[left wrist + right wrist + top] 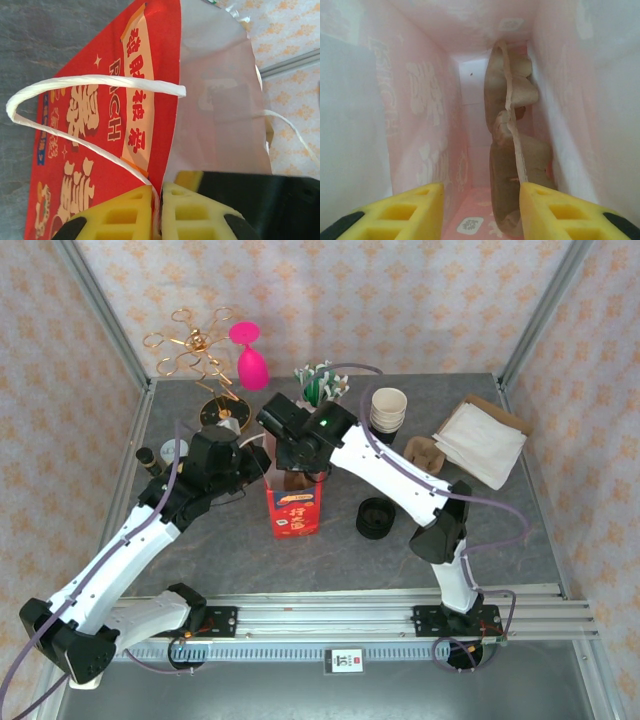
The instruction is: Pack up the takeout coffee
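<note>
A red paper bag with a white twisted handle stands upright mid-table. My left gripper is shut on the bag's top edge, one finger on the red outside and one on the pale inside. My right gripper reaches down into the bag mouth, its jaws open. Inside the bag, a brown pulp cup carrier stands on edge, just off the inner face of my right fingertip. A small dark bottle with a black cap stands at the far left behind my left arm.
A stack of cream cups and a second brown carrier sit behind the right arm. Black lids lie right of the bag. White paper sheets on cardboard lie far right. A gold rack and a pink glass stand at the back.
</note>
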`<state>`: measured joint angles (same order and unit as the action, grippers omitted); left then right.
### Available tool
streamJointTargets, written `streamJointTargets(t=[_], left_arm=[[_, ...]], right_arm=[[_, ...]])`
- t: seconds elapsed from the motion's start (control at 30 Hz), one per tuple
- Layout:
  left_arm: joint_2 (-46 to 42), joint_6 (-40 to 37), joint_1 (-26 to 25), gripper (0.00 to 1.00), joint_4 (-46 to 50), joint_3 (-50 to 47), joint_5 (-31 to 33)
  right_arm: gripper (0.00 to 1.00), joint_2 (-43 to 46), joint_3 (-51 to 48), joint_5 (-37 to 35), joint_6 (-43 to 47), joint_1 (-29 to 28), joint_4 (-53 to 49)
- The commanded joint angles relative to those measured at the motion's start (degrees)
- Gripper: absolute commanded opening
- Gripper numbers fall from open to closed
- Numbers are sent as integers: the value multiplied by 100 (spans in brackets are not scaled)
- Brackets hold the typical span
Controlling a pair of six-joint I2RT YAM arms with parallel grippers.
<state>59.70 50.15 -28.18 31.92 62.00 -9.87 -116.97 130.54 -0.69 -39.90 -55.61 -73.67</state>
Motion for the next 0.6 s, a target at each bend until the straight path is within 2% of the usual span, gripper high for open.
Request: streamJointTargets(t=[0.0, 0.2, 0.57], left_arm=[[-135, 135, -74, 7, -175, 20, 70], [-175, 151, -73, 0, -197, 11, 188], [-312, 294, -64, 0, -419, -202, 184]], right_arm=[[43, -171, 95, -322, -176, -54, -38], [44, -448, 200, -490, -279, -59, -121], [45, -806, 200, -513, -336, -53, -45]])
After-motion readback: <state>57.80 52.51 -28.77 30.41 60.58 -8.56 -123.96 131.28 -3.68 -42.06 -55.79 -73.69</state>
